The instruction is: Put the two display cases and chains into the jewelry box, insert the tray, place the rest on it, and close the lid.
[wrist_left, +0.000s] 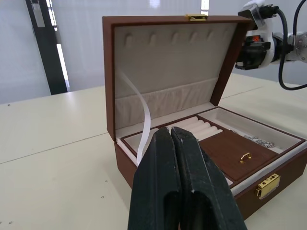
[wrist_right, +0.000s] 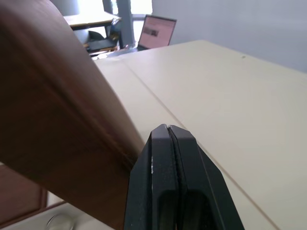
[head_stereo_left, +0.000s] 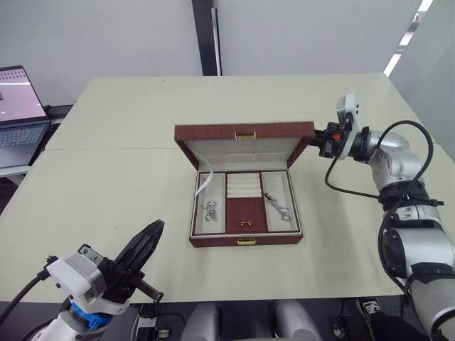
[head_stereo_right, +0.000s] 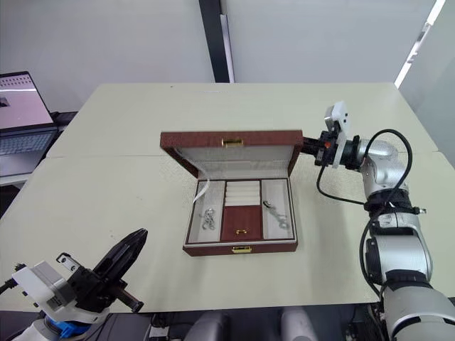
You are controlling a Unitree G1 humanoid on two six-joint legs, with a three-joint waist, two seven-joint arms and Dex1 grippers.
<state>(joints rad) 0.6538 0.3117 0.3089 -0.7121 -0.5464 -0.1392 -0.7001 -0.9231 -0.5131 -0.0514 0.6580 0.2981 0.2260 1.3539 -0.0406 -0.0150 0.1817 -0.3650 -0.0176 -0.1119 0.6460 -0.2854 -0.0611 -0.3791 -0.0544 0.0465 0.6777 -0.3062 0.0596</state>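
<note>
The left gripper (head_stereo_left: 146, 245) sits low at about seven o'clock in the head view, its two black fingers (wrist_left: 175, 191) pressed together and pointing toward one o'clock. The right arm reaches in from four o'clock, elbow bent, its gripper (head_stereo_left: 321, 141) at about two o'clock with fingers (wrist_right: 168, 182) closed, pointing toward nine o'clock.

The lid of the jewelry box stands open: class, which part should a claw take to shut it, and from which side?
Take the lid by its free top edge near the gold fitting, or at the right corner beside the right claw. Come from behind and push forward and down: it is hinged at the back of the jewelry box and leans forward over it.
</note>
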